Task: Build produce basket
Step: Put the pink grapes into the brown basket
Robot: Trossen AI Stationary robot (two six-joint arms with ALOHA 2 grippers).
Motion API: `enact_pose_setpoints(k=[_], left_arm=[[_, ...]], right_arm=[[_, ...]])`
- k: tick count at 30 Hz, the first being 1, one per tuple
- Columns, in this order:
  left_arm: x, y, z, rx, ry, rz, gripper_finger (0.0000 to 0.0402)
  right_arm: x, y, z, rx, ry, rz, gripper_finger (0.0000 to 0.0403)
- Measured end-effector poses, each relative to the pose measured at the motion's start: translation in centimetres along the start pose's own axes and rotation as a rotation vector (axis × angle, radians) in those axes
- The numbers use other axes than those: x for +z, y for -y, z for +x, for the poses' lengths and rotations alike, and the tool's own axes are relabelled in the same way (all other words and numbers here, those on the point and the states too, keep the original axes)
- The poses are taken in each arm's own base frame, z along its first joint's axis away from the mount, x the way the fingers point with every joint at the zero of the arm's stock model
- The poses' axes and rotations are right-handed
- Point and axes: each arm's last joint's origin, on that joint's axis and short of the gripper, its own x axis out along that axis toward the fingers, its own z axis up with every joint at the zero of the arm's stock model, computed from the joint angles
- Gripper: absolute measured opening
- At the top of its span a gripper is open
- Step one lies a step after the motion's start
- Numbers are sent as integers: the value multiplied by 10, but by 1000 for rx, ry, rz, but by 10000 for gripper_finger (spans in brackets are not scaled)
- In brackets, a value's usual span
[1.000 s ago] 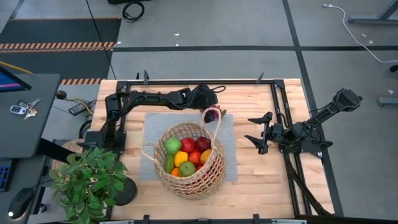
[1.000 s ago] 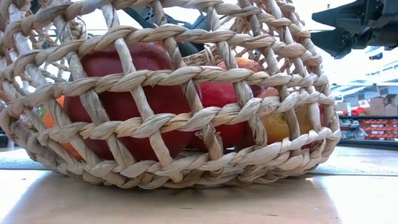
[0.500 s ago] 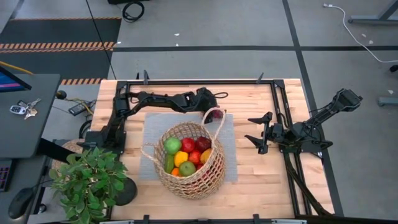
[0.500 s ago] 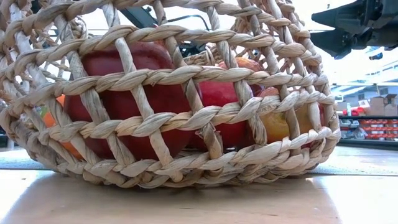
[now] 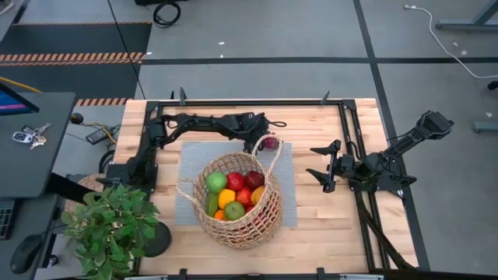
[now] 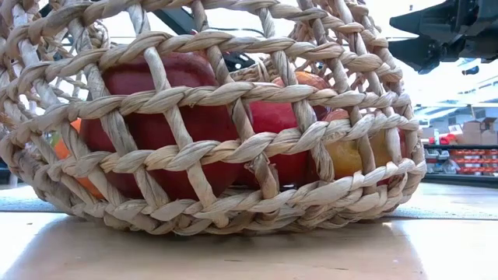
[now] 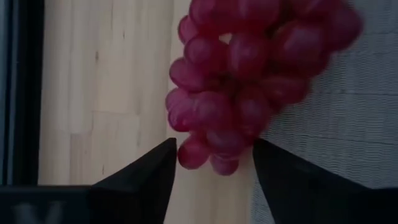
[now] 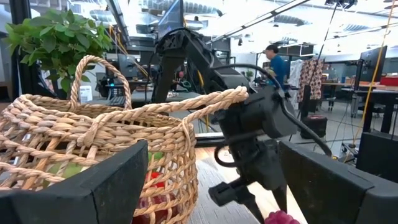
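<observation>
The tan wicker basket [image 5: 258, 222] stands on a grey mat [image 5: 191, 155] at the table's middle. It holds several toy fruits: a green apple [image 5: 216, 183], red pieces [image 5: 236, 180] and a yellow one [image 5: 226, 197]. A purple grape bunch [image 5: 269, 142] lies on the mat's far edge, just beyond the basket's far handle. My left gripper [image 7: 214, 163] is open, slanting down over the grapes [image 7: 249, 74], with its fingertips on either side of the bunch's nearest berries. My right gripper [image 5: 317, 165] waits open and empty at the table's right. My left gripper's fingers [image 7: 155, 171] stand close on either side of the bunch's nearest berries [image 7: 214, 155], coming from above and from the table's left. I cannot tell whether they touch them. The bunch lies on the mat.
A potted green plant [image 5: 109, 222] stands at the table's near left corner. The black frame rail [image 5: 354, 148] runs along the table's right side. Bare wood [image 5: 311, 225] lies to the right of the basket. A person [image 8: 273, 59] shows far off in the room.
My left gripper has come down toward the grapes. The grape bunch has stayed on the mat behind the basket's handle. The basket and the right arm have kept still.
</observation>
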Motion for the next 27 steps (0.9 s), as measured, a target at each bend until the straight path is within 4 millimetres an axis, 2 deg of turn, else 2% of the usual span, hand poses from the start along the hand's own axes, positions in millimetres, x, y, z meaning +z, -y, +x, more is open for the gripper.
enact_pose_setpoints(k=[9,17,23,27], left_arm=[[9,2,7,31,75,37,131],[11,-1,7,50,100,34,17],[13,-1,5,55,115,26,20],[16,-6,-8,66,148,4,11]], right_arm=[[0,0,0,0,0,0,362],[0,0,0,0,1,0,362],[0,0,0,0,0,0,362],[0,0,0,0,0,0,362]])
